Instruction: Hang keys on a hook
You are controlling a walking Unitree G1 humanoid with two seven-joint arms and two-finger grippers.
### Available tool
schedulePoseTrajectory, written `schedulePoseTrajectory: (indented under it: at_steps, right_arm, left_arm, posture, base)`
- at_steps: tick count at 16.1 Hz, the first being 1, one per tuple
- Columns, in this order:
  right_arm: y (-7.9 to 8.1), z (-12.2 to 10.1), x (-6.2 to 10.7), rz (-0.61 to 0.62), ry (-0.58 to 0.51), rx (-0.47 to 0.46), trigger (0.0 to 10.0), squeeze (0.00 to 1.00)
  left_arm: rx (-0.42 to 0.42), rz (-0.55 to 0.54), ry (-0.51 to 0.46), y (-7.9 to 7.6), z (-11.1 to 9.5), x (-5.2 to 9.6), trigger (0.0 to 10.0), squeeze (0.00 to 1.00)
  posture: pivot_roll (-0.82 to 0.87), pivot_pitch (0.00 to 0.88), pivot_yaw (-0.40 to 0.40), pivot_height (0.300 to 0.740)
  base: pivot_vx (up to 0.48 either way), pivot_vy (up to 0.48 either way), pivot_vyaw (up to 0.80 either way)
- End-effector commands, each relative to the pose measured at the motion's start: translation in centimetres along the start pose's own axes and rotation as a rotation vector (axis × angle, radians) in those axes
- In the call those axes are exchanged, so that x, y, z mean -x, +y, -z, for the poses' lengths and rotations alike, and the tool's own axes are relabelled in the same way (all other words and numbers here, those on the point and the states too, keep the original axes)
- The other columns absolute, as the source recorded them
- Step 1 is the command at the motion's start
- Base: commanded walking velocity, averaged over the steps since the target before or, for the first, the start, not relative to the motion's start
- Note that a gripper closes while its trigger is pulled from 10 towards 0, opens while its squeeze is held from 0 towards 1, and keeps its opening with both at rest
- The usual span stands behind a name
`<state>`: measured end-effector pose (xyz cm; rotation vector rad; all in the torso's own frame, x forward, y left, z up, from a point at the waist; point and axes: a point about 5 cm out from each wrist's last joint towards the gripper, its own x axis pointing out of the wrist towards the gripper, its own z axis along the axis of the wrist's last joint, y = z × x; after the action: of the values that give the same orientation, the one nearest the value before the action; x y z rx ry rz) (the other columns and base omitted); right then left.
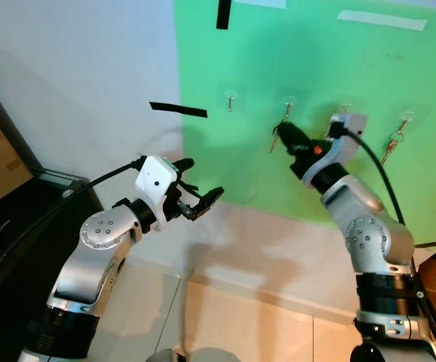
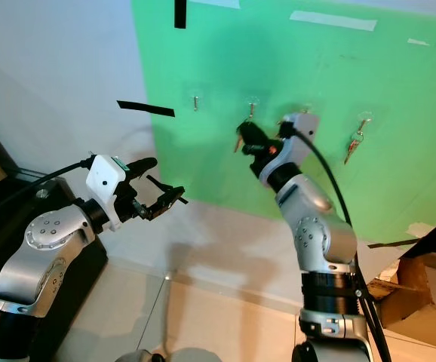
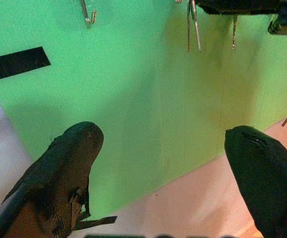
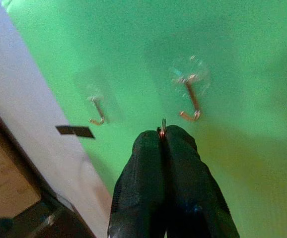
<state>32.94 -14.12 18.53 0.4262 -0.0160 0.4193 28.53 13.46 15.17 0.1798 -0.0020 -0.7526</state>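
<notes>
Right gripper (image 4: 162,135) jaws pinch keys (image 1: 276,138) just below hook (image 4: 190,99).

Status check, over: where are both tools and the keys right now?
Right tool shut on the keys, raised at the green board beside a hook. Left tool open, idle, held off the wall. Nothing blocking the hook.

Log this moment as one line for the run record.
right end effector: shut on metal key ring, just below clear wall hook | left end effector: open, idle | green wall panel
</notes>
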Motion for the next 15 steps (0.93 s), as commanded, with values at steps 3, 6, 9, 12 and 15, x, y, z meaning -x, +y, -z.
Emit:
schedulePoseTrajectory:
  at_steps: [3, 6, 9, 12, 15]
  right_arm:
    - [0.0, -0.4, -0.3, 0.001, -0.013, -0.039, 10.0, 0.0]
    - [0.2, -0.5, -0.5, -0.019, -0.017, -0.067, 10.0, 0.0]
    - [0.1, -0.7, -0.9, -0.013, -0.027, -0.129, 10.0, 0.0]
    - [-0.1, -0.8, -1.3, 0.011, -0.028, -0.19, 10.0, 0.0]
    - [-1.0, -0.5, -1.5, 0.085, -0.012, -0.281, 10.0, 0.0]
  left_arm:
    - [-0.011, 0.019, -0.007, -0.1, -0.5, 0.0, 10.0, 0.02]
    - [-0.011, 0.019, -0.005, -0.1, -0.5, 0.0, 10.0, 0.02]
    - [-0.011, 0.019, -0.004, 0.0, -0.4, 0.0, 10.0, 0.03]
    - [-0.012, 0.023, -0.002, 0.0, -0.4, 0.0, 10.0, 0.02]
    - [-0.012, 0.026, 0.001, 0.0, -0.4, 0.0, 10.0, 0.02]
  posture:
    - [-0.06, 0.0, 0.017, 0.74]
    - [-0.05, 0.0, 0.014, 0.74]
    - [-0.05, 0.0, 0.014, 0.74]
    - [-0.05, 0.0, 0.015, 0.74]
    - [-0.05, 0.0, 0.016, 0.74]
  base:
    - [0.0, 0.0, 0.0]
    - [0.0, 0.0, 0.0]
    - [0.0, 0.0, 0.0]
    - [0.0, 0.0, 0.0]
    - [0.0, 0.0, 0.0]
